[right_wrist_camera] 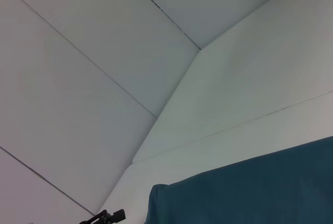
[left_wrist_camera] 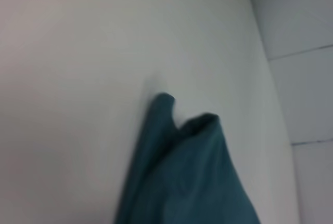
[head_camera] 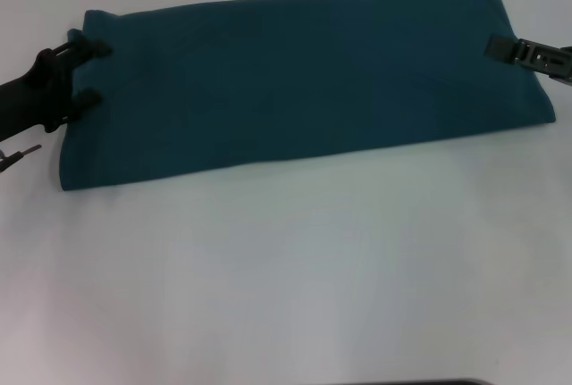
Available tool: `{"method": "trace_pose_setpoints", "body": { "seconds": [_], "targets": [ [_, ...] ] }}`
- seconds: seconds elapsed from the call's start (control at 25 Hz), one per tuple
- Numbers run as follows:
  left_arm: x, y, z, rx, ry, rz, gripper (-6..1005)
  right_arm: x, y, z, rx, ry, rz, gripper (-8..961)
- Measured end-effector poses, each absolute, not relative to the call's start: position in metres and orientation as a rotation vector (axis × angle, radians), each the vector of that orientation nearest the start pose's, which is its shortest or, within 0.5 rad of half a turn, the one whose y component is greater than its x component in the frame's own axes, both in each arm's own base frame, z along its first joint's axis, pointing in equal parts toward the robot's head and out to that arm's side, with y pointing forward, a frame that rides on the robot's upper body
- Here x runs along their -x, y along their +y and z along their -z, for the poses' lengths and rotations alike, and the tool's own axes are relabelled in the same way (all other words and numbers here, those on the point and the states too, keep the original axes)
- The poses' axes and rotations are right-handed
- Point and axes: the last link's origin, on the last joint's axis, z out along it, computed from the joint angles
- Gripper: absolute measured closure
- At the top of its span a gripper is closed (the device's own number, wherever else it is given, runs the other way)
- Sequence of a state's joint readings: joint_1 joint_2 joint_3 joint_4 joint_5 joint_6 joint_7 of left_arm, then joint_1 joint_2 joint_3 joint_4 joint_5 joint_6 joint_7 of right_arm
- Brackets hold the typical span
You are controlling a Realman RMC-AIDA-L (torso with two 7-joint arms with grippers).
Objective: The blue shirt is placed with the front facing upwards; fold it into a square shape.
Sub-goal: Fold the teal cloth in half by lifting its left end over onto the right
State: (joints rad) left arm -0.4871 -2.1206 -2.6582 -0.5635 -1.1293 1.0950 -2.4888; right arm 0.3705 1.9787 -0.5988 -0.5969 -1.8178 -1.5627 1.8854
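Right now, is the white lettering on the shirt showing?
No, in the head view the shirt is a plain teal strip on the table with no print visible.

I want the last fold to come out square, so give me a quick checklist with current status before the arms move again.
1. Shirt folded to a long flat band: ok.
2. Print hidden, plain side up: ok.
3. Left gripper at the left end, fingers spread at the edge: ok.
4. Right gripper at the right end, over the cloth: ok; grip on it: cannot tell.
5. Right-end layers aligned: not ok, a back layer peeks out at the far corner.
6. Table free in front of the shirt: ok.
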Motion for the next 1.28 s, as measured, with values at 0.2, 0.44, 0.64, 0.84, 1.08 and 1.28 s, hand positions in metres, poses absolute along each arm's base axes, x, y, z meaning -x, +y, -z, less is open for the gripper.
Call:
{"method": "trace_pose_setpoints", "body": {
  "seconds": [0.2, 0.44, 0.64, 0.84, 1.08, 1.28],
  "targets": [
    [0.344, 0.349, -0.001, -1.858, 2.774, -1.25, 160, -0.324, 0.303, -0.058, 2.22, 1.45, -1.005, 307],
    [0.341, 0.347, -0.005, -1.863, 2.736, -1.252, 159, -0.323, 0.304, -0.057, 2.22, 1.449, -1.008, 308],
    [0.334, 0.352, -0.035, -2.035, 2.618, -1.204, 159, -0.323, 0.305, -0.058, 2.225, 1.446, -1.005, 309],
    [0.331, 0.356, -0.056, -2.282, 2.491, -0.957, 159, -0.325, 0.305, -0.06, 2.221, 1.446, -0.99, 310],
    [0.338, 0.353, -0.039, -2.249, 2.59, -0.9, 159, -0.326, 0.305, -0.058, 2.215, 1.454, -0.99, 311],
    [0.34, 0.354, -0.03, -2.242, 2.632, -0.913, 160, -0.325, 0.306, -0.058, 2.218, 1.455, -0.991, 312]
  ]
}}
